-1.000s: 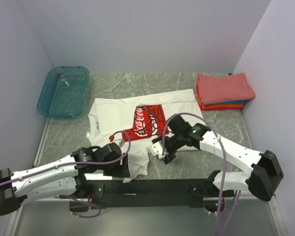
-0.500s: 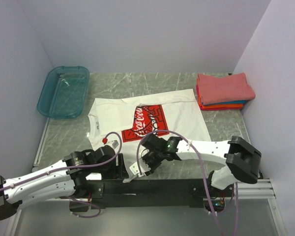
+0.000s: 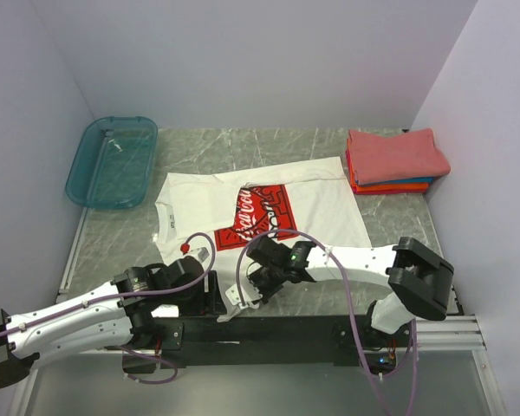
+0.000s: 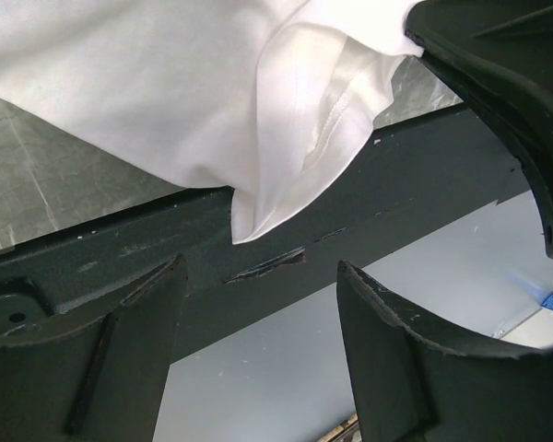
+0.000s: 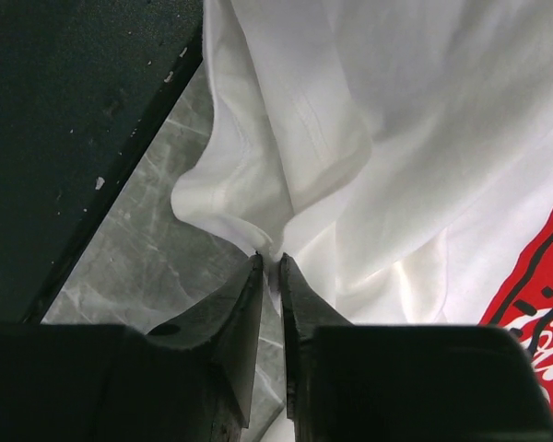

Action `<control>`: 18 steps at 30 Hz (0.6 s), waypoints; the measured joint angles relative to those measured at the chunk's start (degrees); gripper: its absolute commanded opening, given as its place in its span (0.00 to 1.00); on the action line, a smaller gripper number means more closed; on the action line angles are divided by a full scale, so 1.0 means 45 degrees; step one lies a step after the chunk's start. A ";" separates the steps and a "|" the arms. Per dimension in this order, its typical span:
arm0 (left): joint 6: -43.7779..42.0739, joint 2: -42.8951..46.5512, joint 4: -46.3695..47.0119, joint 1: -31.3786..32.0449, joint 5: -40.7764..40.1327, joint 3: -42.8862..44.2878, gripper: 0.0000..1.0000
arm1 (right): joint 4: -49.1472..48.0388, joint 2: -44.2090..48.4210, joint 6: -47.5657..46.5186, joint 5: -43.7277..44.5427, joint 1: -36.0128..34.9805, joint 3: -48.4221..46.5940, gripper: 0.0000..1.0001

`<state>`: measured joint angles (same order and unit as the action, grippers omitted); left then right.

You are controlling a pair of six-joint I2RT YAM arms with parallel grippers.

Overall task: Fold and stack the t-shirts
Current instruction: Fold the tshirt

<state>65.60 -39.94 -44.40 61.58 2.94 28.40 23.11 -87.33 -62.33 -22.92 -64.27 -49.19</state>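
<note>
Evidently right pincer (image 5: 269, 267) clenched on bunched hem of tee (image 5: 415, 120) at its tips, likely to lift it for a fold; left pincer (image 4: 258, 276) released, hem corner just ahead, ready to grab.

white tee (image 3: 322, 208), red print (image 3: 262, 215), teal bin (image 3: 113, 165)

Grey marbled table (image 3: 390, 221) is carrying three things
A white tee (image 3: 325, 204) is lying spread in the middle, a stack of folded tees (image 3: 396, 158) far right, a teal bin (image 3: 113, 161) far left
</note>
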 measured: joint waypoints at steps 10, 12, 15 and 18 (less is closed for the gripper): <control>-0.0797 -0.0840 0.1025 0.0000 0.0787 -0.0087 0.72 | 0.0117 0.1880 -0.0146 0.0044 0.0010 0.1127 0.19; -0.1025 -0.1365 0.1263 0.0000 0.0981 -0.0087 0.72 | 0.0097 0.2050 -0.0175 0.0121 0.0019 0.1394 0.19; -0.1350 -0.1953 0.1491 0.0000 0.1175 -0.0087 0.72 | 0.0092 0.2118 -0.0180 0.0199 0.0073 0.1826 0.20; -0.1647 -0.2351 0.1515 0.0000 0.1239 0.0039 0.71 | 0.0073 0.2142 -0.0185 0.0199 0.0146 0.2200 0.21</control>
<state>58.19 -50.52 -37.58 61.58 8.51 28.58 23.44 -77.69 -63.16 -22.02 -63.61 -39.29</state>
